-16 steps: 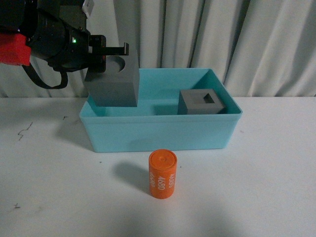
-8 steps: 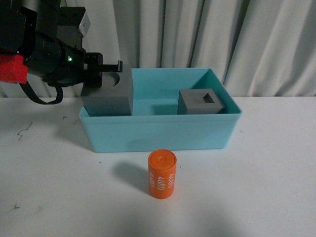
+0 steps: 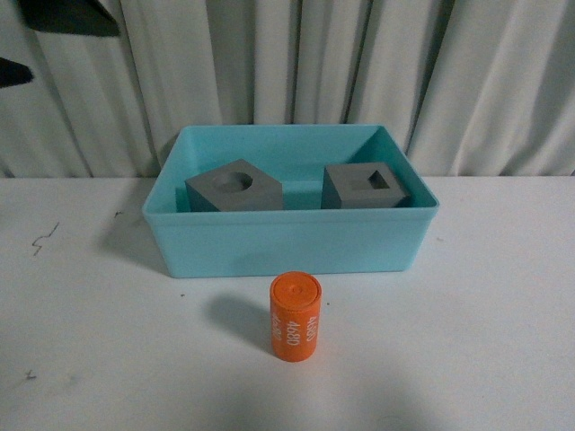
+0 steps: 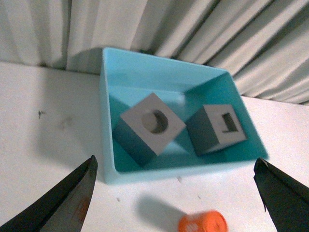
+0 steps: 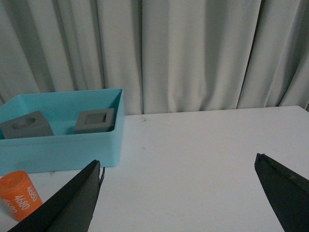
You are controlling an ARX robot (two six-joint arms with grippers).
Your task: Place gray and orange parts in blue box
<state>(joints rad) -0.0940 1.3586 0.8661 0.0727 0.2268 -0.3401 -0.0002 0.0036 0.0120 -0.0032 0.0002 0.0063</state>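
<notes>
The blue box (image 3: 287, 235) stands at the middle of the white table. Two gray parts rest inside it: a cube with a round recess (image 3: 235, 186) on the left, turned corner-forward, and a cube with a square recess (image 3: 367, 186) on the right. The orange part (image 3: 296, 317), a cylinder with white numerals, stands upright on the table just in front of the box. My left gripper (image 4: 175, 158) hangs open and empty high up to the left of the box, looking down on both cubes and the orange cylinder (image 4: 203, 222). My right gripper (image 5: 177, 158) is open and empty, over bare table right of the box (image 5: 63, 145).
A pale pleated curtain (image 3: 359, 63) hangs close behind the box. Part of the left arm (image 3: 67, 13) shows dark in the front view's top left corner. Small dark marks (image 3: 43, 238) dot the tabletop at the left.
My left gripper let go of the round-recess cube, which now rests in the box's left half. The left arm rose up and left, almost out of the front view.
</notes>
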